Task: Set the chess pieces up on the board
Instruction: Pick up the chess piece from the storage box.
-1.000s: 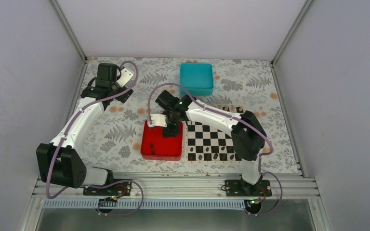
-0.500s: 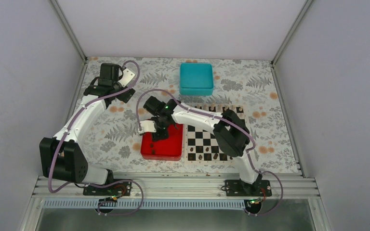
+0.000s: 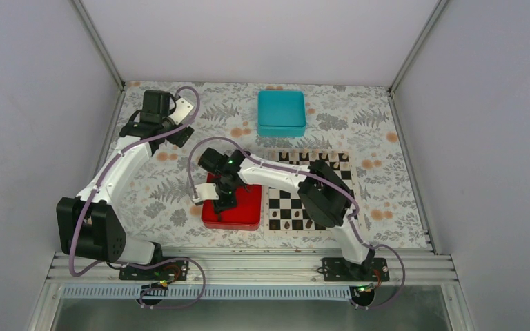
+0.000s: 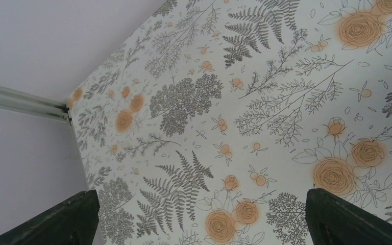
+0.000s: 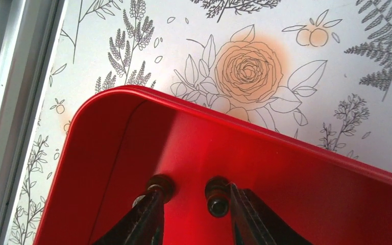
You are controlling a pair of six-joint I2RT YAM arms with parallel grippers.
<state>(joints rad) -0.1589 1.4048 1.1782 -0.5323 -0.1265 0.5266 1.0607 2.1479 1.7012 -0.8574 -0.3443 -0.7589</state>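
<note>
The right arm folds leftward across the board [image 3: 308, 195]. The right gripper [image 5: 194, 196] points down into the red tray [image 5: 296, 194], its fingers spread, with one of two dark chess pieces [image 5: 217, 203] by each tip. At the far left, the left gripper [image 4: 200, 199] hovers above the floral surface [image 4: 265, 102] with its fingers spread.

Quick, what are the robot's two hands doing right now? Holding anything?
Left gripper: open, holding nothing.
Right gripper: open, down in the red tray beside two chess pieces, gripping neither.
</note>
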